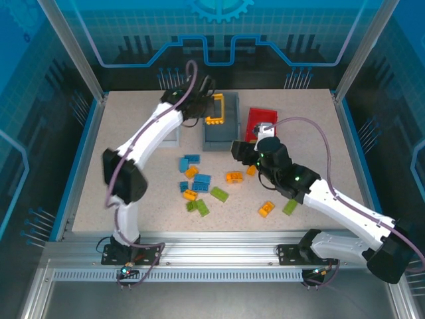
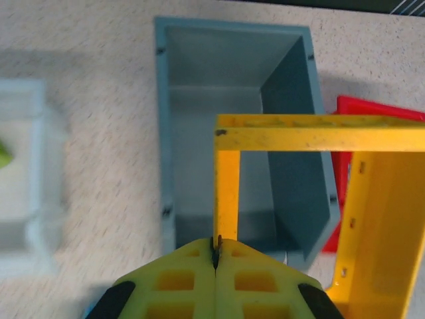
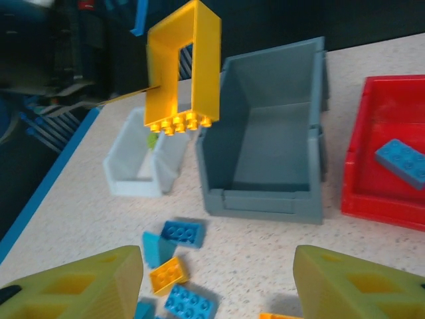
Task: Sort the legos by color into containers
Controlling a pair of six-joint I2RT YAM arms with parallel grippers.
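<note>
My left gripper (image 1: pixel 203 106) (image 2: pixel 216 244) is shut on one thin bar of the large yellow open-frame piece (image 1: pixel 216 110) (image 2: pixel 319 136) (image 3: pixel 182 73), which hangs just above the grey bin (image 1: pixel 223 136) (image 2: pixel 199 133) (image 3: pixel 265 139). The white bin (image 1: pixel 174 135) (image 2: pixel 30 199) (image 3: pixel 133 166), to the left, holds a lime green brick (image 2: pixel 3 156). In the red bin (image 1: pixel 260 118) (image 2: pixel 362 109) (image 3: pixel 375 166), to the right, lies a blue brick (image 3: pixel 402 163). My right gripper (image 1: pixel 238 150) (image 3: pixel 218 262) hangs open over the table, above loose blue (image 3: pixel 179 232), orange (image 3: pixel 167 274) and green (image 1: pixel 219 194) bricks.
More loose bricks are scattered in front of the bins: orange ones (image 1: pixel 234 177) (image 1: pixel 266 209) and a green one (image 1: pixel 290 207). The left arm reaches over the white bin. Blue rails edge the table on both sides.
</note>
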